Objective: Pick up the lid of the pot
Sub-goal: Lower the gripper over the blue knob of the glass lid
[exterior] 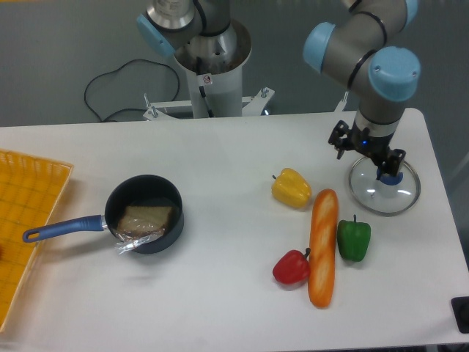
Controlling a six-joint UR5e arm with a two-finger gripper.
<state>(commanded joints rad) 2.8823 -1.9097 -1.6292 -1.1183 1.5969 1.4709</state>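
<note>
1. While its two fingers stand parted, the pincer [366,152] hangs at the far right corner of the desk [212,301], one fingertip by the lid's knob; contact cannot be told.
2. Pot lid [371,199], one, clear, round, with a blue knob [391,178]: lying on the desk near its right edge, toward the far corner, partly behind the pincer.
3. Yellow pepper [292,188], one: right of the desk's middle, left of the lid.
4. Green pepper [354,240], one: toward the right edge, on the near side of the lid.
5. Orange item [322,246], long and slender: running toward the near edge, just beside the green pepper.
6. Red item [292,268], rounded: just left of the orange one, nearer the near edge.
7. White bracket [171,110], small: at the far edge, left of middle.
8. Black pot [145,187], blue handle [66,228] pointing to the left edge: left part of the desk, with a brown item [143,221] inside.
9. Yellow crate [26,220], part visible: along the left edge.
</note>
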